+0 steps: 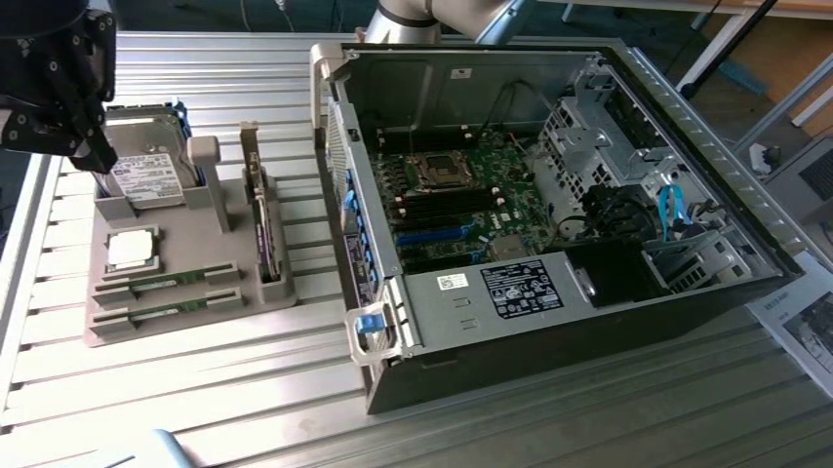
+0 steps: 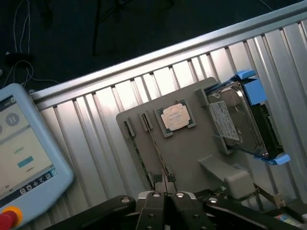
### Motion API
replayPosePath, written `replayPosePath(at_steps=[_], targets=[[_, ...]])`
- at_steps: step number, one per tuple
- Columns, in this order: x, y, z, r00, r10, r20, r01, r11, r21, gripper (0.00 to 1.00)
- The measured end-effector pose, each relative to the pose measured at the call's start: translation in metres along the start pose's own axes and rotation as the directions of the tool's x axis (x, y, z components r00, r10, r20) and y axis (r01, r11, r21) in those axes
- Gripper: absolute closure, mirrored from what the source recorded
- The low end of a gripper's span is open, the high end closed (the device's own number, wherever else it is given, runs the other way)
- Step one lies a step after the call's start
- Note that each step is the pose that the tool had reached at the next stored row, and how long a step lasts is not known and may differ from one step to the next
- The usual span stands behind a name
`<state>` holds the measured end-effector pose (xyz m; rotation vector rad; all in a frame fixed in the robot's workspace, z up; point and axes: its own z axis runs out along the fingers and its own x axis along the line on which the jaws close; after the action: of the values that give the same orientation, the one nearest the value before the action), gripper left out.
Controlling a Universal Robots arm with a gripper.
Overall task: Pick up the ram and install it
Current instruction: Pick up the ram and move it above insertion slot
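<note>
The gripper [image 2: 165, 196], pinched together and empty, hangs above the gray tray [image 1: 209, 255] whose slots steady two ram sticks [image 1: 167, 283]

Pendant [image 2: 24, 153] and pincer [image 2: 165, 195] cut off at picture edges, tray [image 2: 192, 148] edge hidden behind pincer

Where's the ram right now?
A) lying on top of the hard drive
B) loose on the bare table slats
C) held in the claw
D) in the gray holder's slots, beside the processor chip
D: two green ram sticks stand on edge in the slots of the gray holder, next to the processor chip, while the claw is shut with nothing between its fingertips.
</note>
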<state>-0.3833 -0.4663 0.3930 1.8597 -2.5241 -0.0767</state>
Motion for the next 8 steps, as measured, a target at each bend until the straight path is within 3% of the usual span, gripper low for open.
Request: replayPosePath(at_steps=[4, 8], targets=[[0.0000, 0.0000, 0.0000, 0.9966, -0.083, -0.0034, 0.083, 0.9966, -0.0022, 0.90], [0.0000, 0.0000, 0.0000, 0.9867, -0.163, -0.0067, 0.163, 0.9867, -0.0046, 0.90]])
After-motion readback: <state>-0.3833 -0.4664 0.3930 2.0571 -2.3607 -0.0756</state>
